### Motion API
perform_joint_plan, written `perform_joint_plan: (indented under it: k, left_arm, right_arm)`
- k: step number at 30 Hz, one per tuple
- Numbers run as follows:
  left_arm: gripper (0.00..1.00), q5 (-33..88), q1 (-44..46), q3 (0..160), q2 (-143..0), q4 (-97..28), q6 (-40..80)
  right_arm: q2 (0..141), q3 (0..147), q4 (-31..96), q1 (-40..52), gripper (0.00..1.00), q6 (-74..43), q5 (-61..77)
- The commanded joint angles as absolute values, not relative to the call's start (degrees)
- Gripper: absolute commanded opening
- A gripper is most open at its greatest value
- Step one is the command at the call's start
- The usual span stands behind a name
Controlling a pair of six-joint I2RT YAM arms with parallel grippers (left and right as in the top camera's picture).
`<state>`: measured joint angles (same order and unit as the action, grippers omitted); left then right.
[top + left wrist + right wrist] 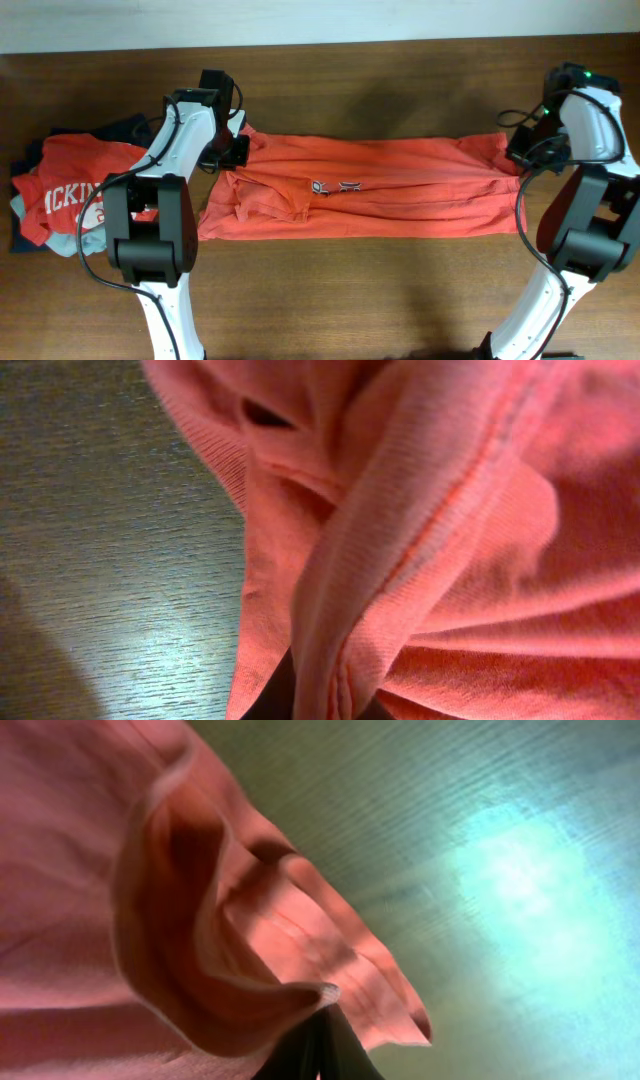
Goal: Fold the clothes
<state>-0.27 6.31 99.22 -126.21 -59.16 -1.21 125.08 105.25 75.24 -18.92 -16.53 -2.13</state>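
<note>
The clothes (pixel 400 195), one orange-red T-shirt, lie stretched in a long folded band across the middle of the table, with a small grey-and-white print (pixel 335 187) showing near the centre. My left gripper (pixel 232 152) is at the band's left end, shut on a bunched fold of the clothes (pixel 450 560); in the left wrist view the gripper (pixel 325 705) has cloth squeezed between dark jaws. My right gripper (pixel 524 160) holds the right end. In the right wrist view the gripper (pixel 320 1045) is shut, with a curled edge of the clothes (pixel 100 920) caught at its tips.
A pile of folded garments (pixel 70 195) sits at the table's left edge: a red shirt with white lettering on top of pale blue and navy pieces. Bare wooden table (pixel 400 90) runs behind the band and also in front of it (pixel 380 290).
</note>
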Motion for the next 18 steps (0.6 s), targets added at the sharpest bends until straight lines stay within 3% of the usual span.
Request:
perform_joint_plan:
  k: [1,5,6,7,8,9,16,17,18]
  left_arm:
    - [0.08,-0.9,6.2,100.4,-123.9,-59.2,-0.6]
    - [0.09,-0.9,6.2,100.4,-123.9,-59.2,-0.6]
    - [0.09,-0.9,6.2,100.4,-123.9,-59.2,-0.6]
    - [0.09,-0.9,6.2,100.4,-123.9,-59.2,-0.6]
    - [0.09,-0.9,6.2,100.4,-123.9,-59.2,-0.6]
    - [0.09,-0.9,6.2,100.4,-123.9,-59.2,-0.6]
    - [0.09,-0.9,6.2,100.4,-123.9,-59.2,-0.6]
    - [0.09,-0.9,6.2,100.4,-123.9,-59.2,-0.6]
    - [0.1,-0.4,6.2,100.4,-123.9,-59.2,-0.6]
  right_arm:
    - [123.5,106.0,77.9,-20.8,0.05,-17.4,-3.7]
    - [123.5,106.0,80.4,-21.1,0.19,-16.4,-3.7]
    - [123.5,106.0,80.8,-21.0,0.26,-16.3,-3.7]
    - [123.5,106.0,81.2,-21.0,0.41,-16.4,-3.7]
    - [123.5,106.0,81.7,-21.0,0.5,-16.4,-3.7]
    - [123.5,106.0,82.3,-21.0,0.56,-16.3,-3.7]
    - [123.5,106.0,80.9,-21.1,0.55,-16.3,-3.6]
    - [123.5,106.0,80.1,-21.1,0.49,-16.1,-3.4]
    - [123.5,106.0,78.0,-21.0,0.37,-11.9,0.7]
